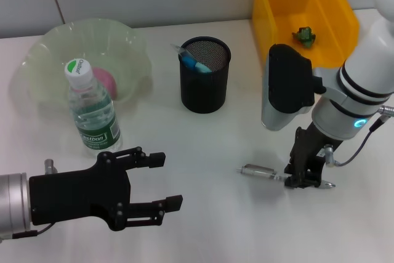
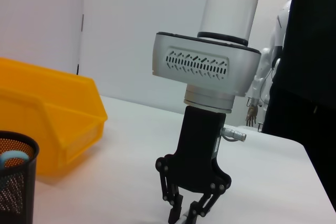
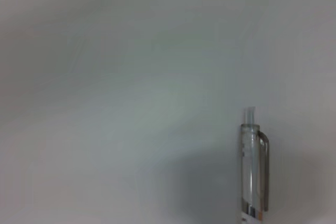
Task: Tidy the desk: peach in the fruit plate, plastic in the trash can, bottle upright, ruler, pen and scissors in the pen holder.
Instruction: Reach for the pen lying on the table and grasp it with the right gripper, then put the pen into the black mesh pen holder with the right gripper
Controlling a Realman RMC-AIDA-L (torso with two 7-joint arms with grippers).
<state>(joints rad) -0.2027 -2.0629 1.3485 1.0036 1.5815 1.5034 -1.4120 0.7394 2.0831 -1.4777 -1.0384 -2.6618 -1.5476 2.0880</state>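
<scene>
At the near edge of the desk (image 1: pixel 203 226), on the robot's left, the left gripper (image 1: pixel 167 180) hangs idle with its fingers spread wide and nothing between them; it should simply stay clear of the work. Slightly farther in, on the right, the right gripper (image 1: pixel 303 177) has its fingertips down at the tabletop, straddling the pen (image 1: pixel 271 175), which lies flat with its clip end pointing toward the middle of the desk and its tip poking out past the fingers on the far side. The jaws look narrowed around the barrel, but whether they are already pinching it I cannot tell for sure; the right wrist view shows only the clear clip end of the pen (image 3: pixel 253 169) lying on the white surface. To do this step well, I would judge that the fingers should be closed squarely across the barrel, firmly enough that the smooth, round pen cannot roll or swivel, then lift straight up before travelling. The pen should be tilted near vertical over the pen holder (image 1: pixel 205 73), which stands beyond, mid-desk, and already holds the scissors (image 1: pixel 196 61), so the drop should aim for the free side of the cup. Left of it the bottle (image 1: pixel 92 110) stands upright just in front of the fruit plate (image 1: pixel 49 53), with the peach (image 1: pixel 103 82) inside. Farthest right, the trash can (image 1: pixel 271 16) holds a small green scrap (image 1: pixel 304 35).
</scene>
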